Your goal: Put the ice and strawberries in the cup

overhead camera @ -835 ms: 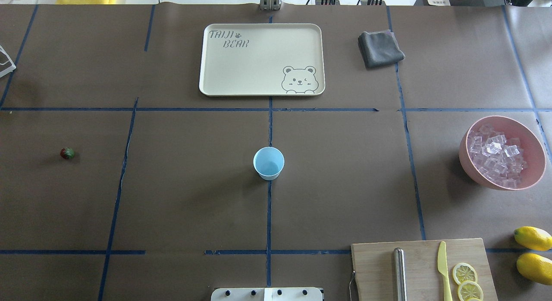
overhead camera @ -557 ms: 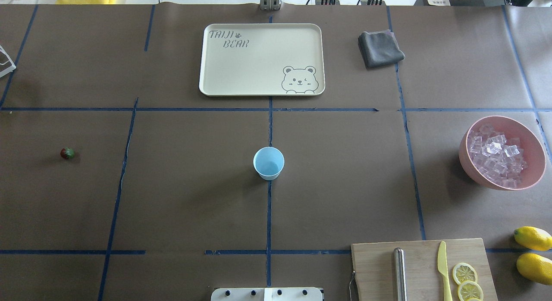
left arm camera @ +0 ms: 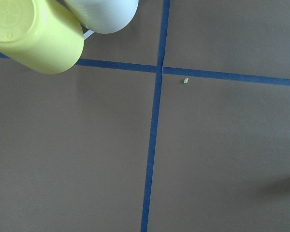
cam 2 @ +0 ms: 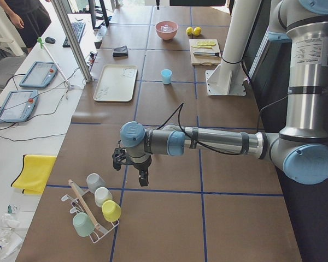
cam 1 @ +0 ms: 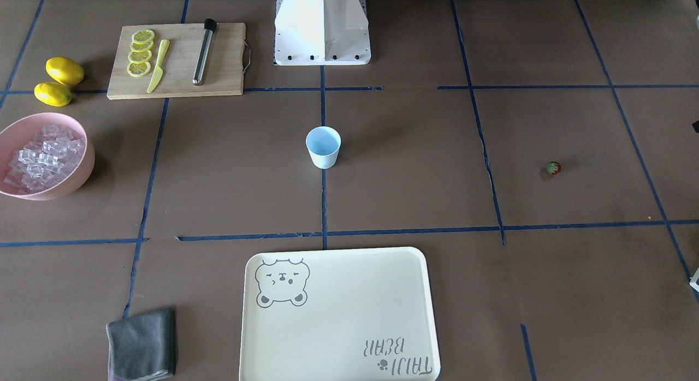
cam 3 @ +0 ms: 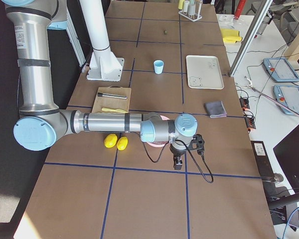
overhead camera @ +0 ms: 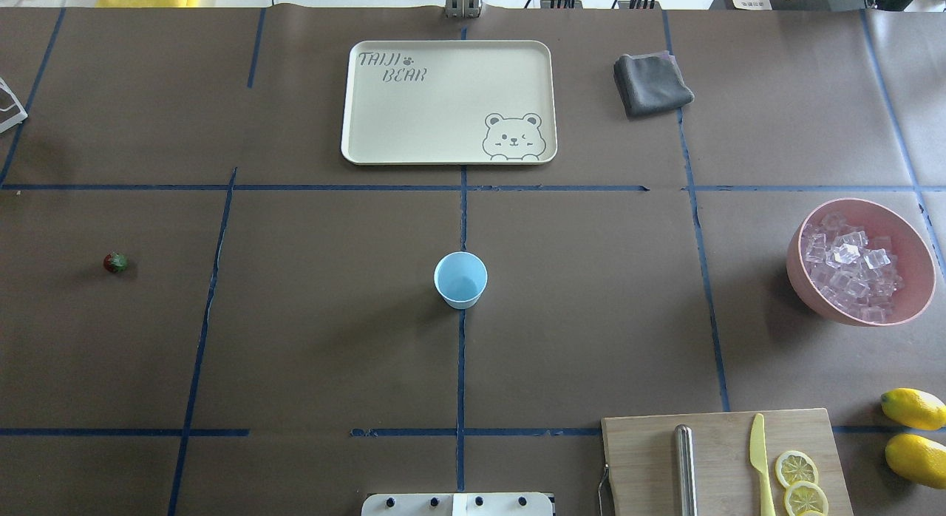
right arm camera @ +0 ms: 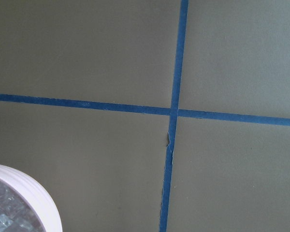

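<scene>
The light blue cup [overhead camera: 460,279] stands upright and empty at the table's middle; it also shows in the front view [cam 1: 323,147]. The tiny red strawberry [overhead camera: 115,262] lies alone far to the left. The clear ice cubes [overhead camera: 850,268] are heaped in a pink bowl [overhead camera: 797,279] at the right edge. My left gripper [cam 2: 132,173] shows only in the exterior left view, hanging over bare table near a cup rack and the strawberry; I cannot tell its state. My right gripper [cam 3: 178,163] shows only in the exterior right view, just beyond the bowl; I cannot tell its state.
A cream tray [overhead camera: 369,146] and a grey cloth [overhead camera: 652,83] lie at the back. A cutting board [overhead camera: 643,457] carries a metal rod, a yellow knife and lemon slices; two lemons [overhead camera: 915,409] lie beside it. A rack of cups [cam 2: 98,210] stands by the left gripper.
</scene>
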Tool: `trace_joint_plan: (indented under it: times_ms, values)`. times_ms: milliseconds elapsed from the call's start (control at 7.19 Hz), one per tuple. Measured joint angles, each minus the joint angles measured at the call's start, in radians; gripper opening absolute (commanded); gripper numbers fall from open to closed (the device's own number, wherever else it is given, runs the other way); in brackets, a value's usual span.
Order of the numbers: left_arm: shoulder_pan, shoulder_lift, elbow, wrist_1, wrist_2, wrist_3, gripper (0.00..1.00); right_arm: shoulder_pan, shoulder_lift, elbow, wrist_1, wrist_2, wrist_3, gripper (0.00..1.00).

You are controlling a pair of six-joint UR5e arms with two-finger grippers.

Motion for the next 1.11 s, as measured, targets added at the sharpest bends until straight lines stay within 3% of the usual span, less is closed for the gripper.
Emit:
trace_joint_plan:
  times_ms: [1113]
  values:
    - [0.001,0.013,-0.009,-0.007,-0.007,0.007,1.0,-0.008,-0.001,-0.002,0.029,0.002,0.0,1.0]
